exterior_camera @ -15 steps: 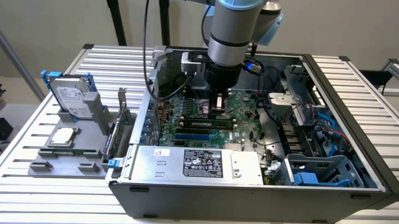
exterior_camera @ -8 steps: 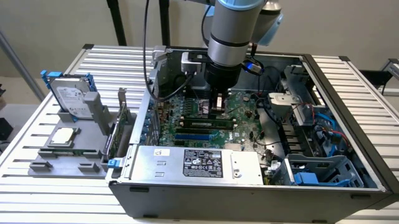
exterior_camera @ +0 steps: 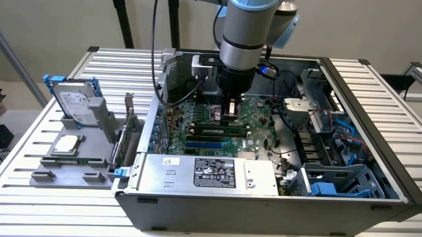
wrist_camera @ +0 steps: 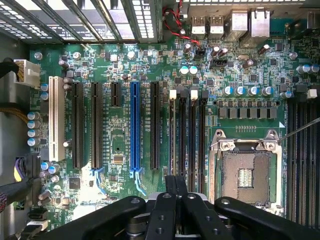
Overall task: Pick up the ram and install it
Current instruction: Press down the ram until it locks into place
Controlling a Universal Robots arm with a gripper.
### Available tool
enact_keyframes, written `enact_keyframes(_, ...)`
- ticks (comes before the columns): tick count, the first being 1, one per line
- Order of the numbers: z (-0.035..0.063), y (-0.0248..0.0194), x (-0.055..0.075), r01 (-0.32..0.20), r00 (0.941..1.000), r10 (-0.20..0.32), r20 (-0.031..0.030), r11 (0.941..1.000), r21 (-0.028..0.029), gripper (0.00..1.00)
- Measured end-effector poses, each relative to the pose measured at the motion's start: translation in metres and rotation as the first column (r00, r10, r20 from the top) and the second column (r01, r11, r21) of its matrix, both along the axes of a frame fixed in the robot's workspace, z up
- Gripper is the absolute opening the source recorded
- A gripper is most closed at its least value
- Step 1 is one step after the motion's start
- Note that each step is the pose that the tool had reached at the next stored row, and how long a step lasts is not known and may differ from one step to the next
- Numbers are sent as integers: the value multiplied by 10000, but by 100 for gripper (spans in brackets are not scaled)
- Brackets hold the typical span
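A long green ram stick point(exterior_camera: 218, 131) sits upright in a black slot on the motherboard point(exterior_camera: 257, 111) inside the open computer case. Another thin green stick point(exterior_camera: 74, 160) lies in the grey tray at the exterior view's left. My gripper point(exterior_camera: 231, 114) hangs straight down over the board, just behind the seated stick. In the wrist view its black fingers point(wrist_camera: 175, 182) are shut together with nothing visible between them, over the end of the black memory slots point(wrist_camera: 187, 135). Whether the tips touch the board or a slot is not clear.
An open processor socket point(wrist_camera: 247, 177) lies beside the memory slots, and a blue expansion slot point(wrist_camera: 135, 125) on their other side. The power supply point(exterior_camera: 211, 173) sits at the case's front left. The tray also holds a hard drive point(exterior_camera: 74, 103), a processor chip point(exterior_camera: 66, 144) and an upright green card point(exterior_camera: 126, 133).
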State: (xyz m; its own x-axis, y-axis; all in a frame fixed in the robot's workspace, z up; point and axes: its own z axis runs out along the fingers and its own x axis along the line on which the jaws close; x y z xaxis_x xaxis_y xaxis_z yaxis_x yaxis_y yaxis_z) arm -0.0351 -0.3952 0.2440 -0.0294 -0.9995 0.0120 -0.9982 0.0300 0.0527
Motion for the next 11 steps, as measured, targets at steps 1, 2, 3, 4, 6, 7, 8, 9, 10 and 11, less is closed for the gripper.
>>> enact_keyframes(1, 0, 0, 0, -1, 10000, 1, 0, 10000, 1, 11)
enact_keyframes(2, 0, 0, 0, 0, 10000, 0, 0, 10000, 0, 11)
enact_keyframes(3, 0, 0, 0, 0, 10000, 0, 0, 10000, 1, 11)
enact_keyframes(4, 0, 0, 0, 0, 10000, 0, 0, 10000, 1, 11)
enact_keyframes(6, 0, 0, 0, 0, 10000, 0, 0, 10000, 1, 11)
enact_keyframes(7, 0, 0, 0, 0, 10000, 0, 0, 10000, 1, 11)
enact_keyframes(8, 0, 0, 0, 0, 10000, 0, 0, 10000, 1, 11)
enact_keyframes(9, 0, 0, 0, 0, 10000, 0, 0, 10000, 1, 11)
enact_keyframes(10, 0, 0, 0, 0, 10000, 0, 0, 10000, 0, 11)
enact_keyframes(11, -3, 0, -2, 0, 10000, 0, 1, 10000, -1, 11)
